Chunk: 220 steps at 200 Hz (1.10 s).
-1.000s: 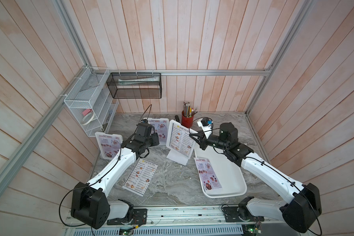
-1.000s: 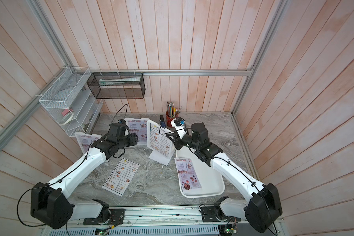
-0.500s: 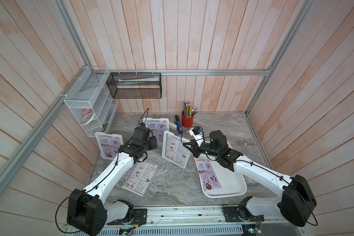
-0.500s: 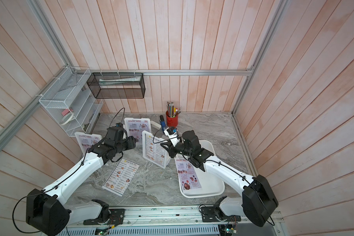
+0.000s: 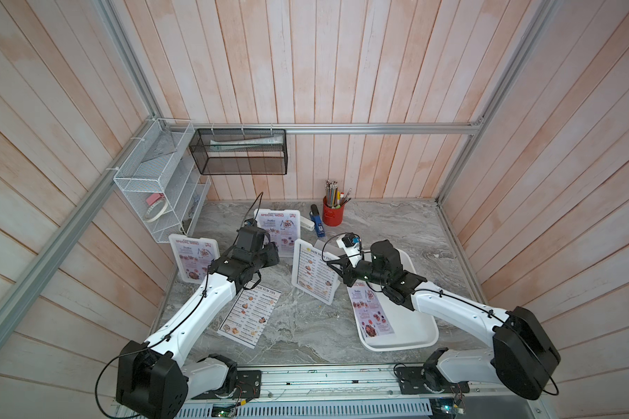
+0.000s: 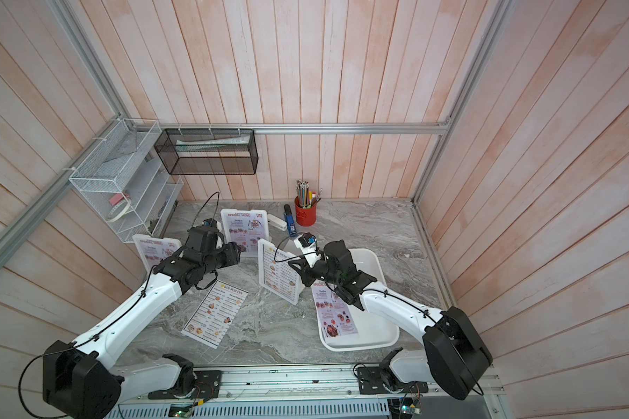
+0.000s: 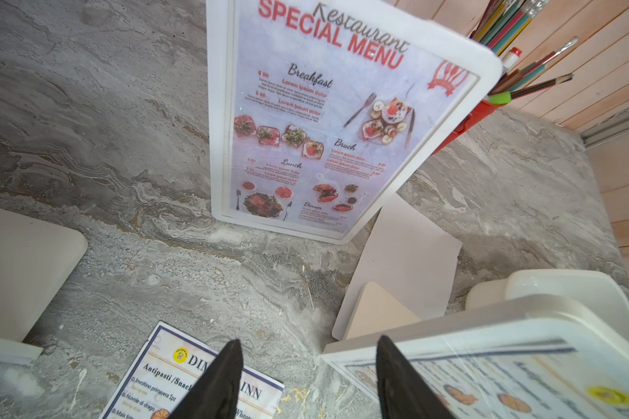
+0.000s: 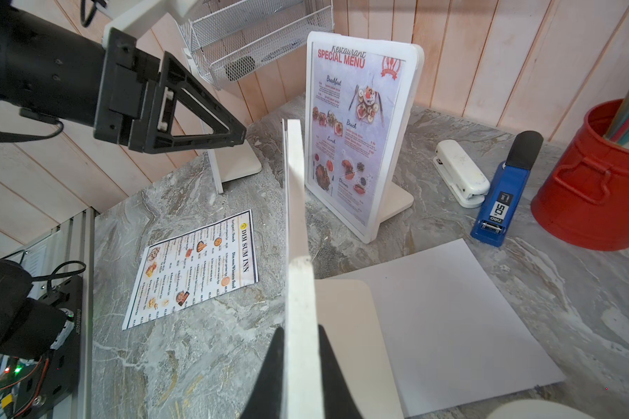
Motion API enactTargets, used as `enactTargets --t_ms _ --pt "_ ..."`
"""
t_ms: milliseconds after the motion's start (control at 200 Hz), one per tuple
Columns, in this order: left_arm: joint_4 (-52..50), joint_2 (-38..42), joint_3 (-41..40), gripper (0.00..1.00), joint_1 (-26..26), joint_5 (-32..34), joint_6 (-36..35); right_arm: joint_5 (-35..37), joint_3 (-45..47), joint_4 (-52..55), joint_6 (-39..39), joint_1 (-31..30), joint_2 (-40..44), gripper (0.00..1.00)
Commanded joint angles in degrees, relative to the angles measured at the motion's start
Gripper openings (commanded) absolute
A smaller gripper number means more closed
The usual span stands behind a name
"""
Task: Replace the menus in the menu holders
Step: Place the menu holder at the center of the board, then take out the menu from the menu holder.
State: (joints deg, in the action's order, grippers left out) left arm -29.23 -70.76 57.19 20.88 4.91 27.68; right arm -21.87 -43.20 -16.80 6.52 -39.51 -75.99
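The right hand [image 8: 300, 328] pinches the white plastic menu holder [image 5: 295, 268] upright, probably so the spread left hand [image 7: 307, 341] can pull its white paper menu [image 5: 313, 274].

The white-and-black right arm [image 5: 451, 308] extends low, and its black right gripper [image 8: 303, 377] is clamped on the side edge of the standing white plastic menu holder [image 5: 313, 277]. The left arm [image 5: 204, 308] stretches toward that holder. Its black left gripper [image 7: 305, 384] hovers just beside the holder, jaws apart and empty.
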Motion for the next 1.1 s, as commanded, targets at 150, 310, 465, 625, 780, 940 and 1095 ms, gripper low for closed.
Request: enactTargets --t_ms 150,310,465,625,780,940,1095 --pt "-1.09 1.18 0.82 0.61 0.11 -2.27 0.17 0.72 1.45 -3.39 1.52 -0.57 1.16 0.1" --pt "-0.86 1.22 0.0 0.61 1.92 -2.92 0.8 1.61 0.64 -0.31 0.41 -0.62 2.89 0.23" --pt "-0.15 -0.3 -1.17 0.61 4.95 -4.31 2.06 0.74 -1.84 3.06 -0.43 -0.48 3.7 0.38" --pt "1.43 -1.16 -2.41 0.59 5.83 -5.41 3.18 2.0 -7.59 9.41 -2.41 -0.4 3.61 0.43" --pt "3.3 -2.2 -3.9 0.53 7.26 -6.78 4.13 0.52 -17.63 19.71 -4.47 -0.15 -0.22 0.41" --pt "5.69 -4.91 -4.77 0.48 9.25 -7.54 4.91 0.94 -29.38 33.25 -4.5 -0.14 -7.56 0.25" --pt "10.15 -8.33 -5.08 0.46 9.29 -6.42 3.86 0.29 -36.12 39.52 -4.15 -0.37 -12.07 0.21"
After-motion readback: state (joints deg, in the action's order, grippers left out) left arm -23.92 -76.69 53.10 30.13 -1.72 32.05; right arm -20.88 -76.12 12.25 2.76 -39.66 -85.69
